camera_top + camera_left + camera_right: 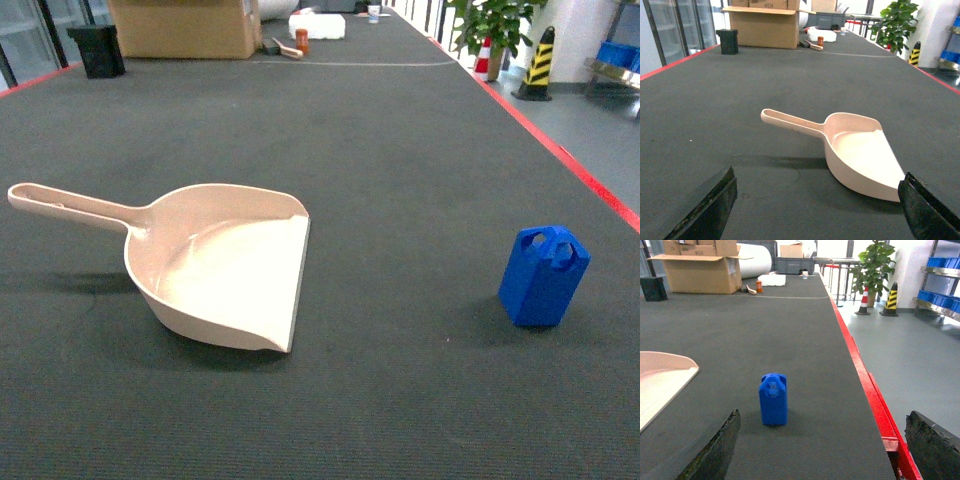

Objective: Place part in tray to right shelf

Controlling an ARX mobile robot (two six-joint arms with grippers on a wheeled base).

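part [543, 277] seen upright on tabletop [400, 150] | tray [225, 265] lying apart, leftward | both jaws held released, nothing grasped

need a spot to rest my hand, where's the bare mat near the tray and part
Bare mat lies between the tray lip and the part, and in front of both. Behind them it runs clear up to the far box and clutter. Nothing is crowded nearby.

Dark mat [400, 150] bearing tray [215, 265], part [543, 277]

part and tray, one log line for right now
part: upright on mat, ungrasped | tray: empty, apart from part | left end effector: open | right end effector: open
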